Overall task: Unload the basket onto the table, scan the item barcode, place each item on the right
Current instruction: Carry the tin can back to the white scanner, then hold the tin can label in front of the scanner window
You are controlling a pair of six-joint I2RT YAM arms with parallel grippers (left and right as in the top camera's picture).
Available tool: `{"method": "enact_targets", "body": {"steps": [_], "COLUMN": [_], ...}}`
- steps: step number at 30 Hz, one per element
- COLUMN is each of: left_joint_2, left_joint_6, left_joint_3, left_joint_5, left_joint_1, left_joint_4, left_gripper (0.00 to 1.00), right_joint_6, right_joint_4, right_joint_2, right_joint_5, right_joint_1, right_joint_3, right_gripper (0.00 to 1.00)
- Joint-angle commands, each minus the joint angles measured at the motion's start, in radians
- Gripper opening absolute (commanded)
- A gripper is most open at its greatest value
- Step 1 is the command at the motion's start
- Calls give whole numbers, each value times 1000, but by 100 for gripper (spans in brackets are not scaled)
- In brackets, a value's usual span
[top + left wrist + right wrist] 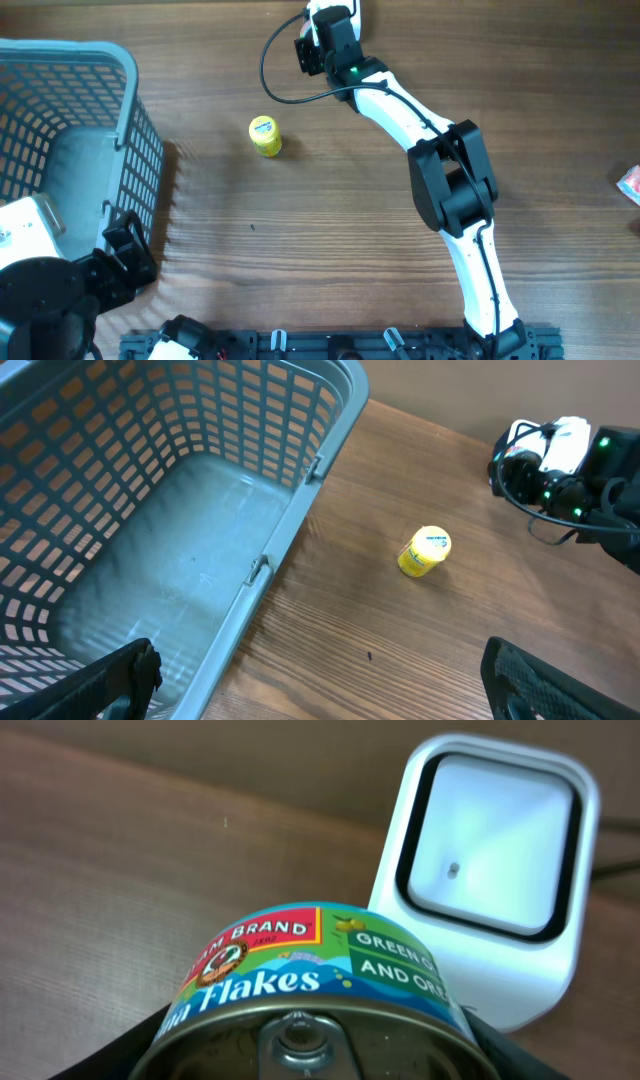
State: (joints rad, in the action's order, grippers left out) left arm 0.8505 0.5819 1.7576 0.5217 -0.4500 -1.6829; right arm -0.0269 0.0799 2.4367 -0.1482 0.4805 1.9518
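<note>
Can [310, 985] in right hand [305, 1058], beside scanner [490, 870]

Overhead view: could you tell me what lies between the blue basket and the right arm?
A small yellow container lies there on the wood, apart from both the basket and the right arm; the left wrist view shows it too.

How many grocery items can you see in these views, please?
3: a yellow tub on the table, a tuna can in the right claw before the scanner, a red item at the right edge. Others may be hidden.
</note>
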Motion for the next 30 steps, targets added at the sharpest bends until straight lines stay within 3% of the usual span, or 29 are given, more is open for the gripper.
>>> {"method": "enact_targets", "body": {"steps": [1,13,30], "left_joint_2": [-5,-5,-5], "left_joint_6": [10,10,10], "left_joint_3": [0,0,0], "left_joint_5": [-8,-5,-5], "left_joint_1": [-3,-3,-3], "left_joint_4": [3,3,23], "left_gripper": [100,100,100], "right_joint_6": [47,129,129], "right_joint_4": [-65,-281,-411], "right_joint_2": [14,14,54], "right_joint_5": [-45,-46,101], "right_joint_1": [-18,-72,-120], "right_joint_3": [4,4,4], "right_gripper": [67,67,66]}}
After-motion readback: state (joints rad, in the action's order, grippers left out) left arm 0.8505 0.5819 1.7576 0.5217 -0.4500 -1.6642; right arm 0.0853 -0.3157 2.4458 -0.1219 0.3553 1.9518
